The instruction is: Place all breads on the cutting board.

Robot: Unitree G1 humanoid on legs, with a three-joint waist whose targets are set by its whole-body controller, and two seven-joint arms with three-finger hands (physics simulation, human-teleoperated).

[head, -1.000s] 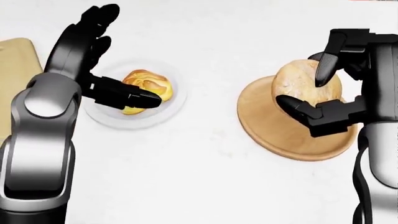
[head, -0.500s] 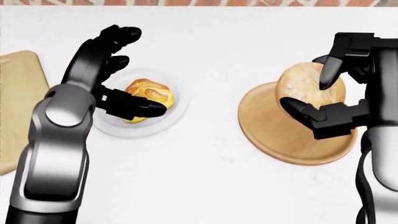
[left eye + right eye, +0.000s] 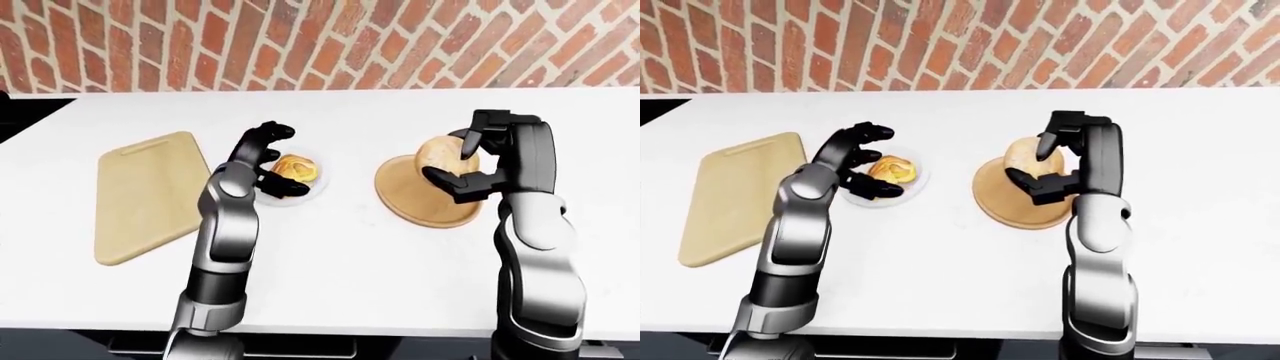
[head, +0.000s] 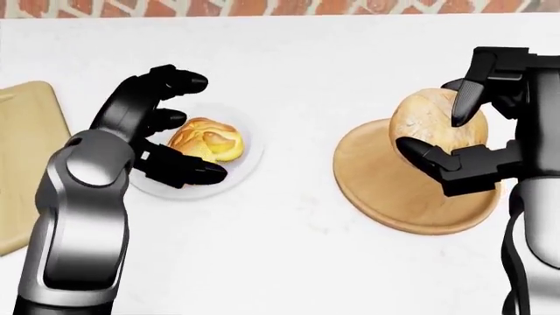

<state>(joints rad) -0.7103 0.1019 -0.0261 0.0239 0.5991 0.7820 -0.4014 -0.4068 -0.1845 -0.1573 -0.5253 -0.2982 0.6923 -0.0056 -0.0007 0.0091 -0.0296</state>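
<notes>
The right hand holds the round bread roll, one finger curled over its top and the thumb beneath; the roll sits just above the wooden plate under the hand, and whether it touches the plate I cannot tell. The left hand cups around the golden pastry, fingers bent close on both sides, though a full grip is not certain. The pastry, glossy and folded, lies on the clear plate beneath that hand. Beyond the left hand's outer side lies the pale cutting board, with no bread on it. I judge both transfers remain.
</notes>
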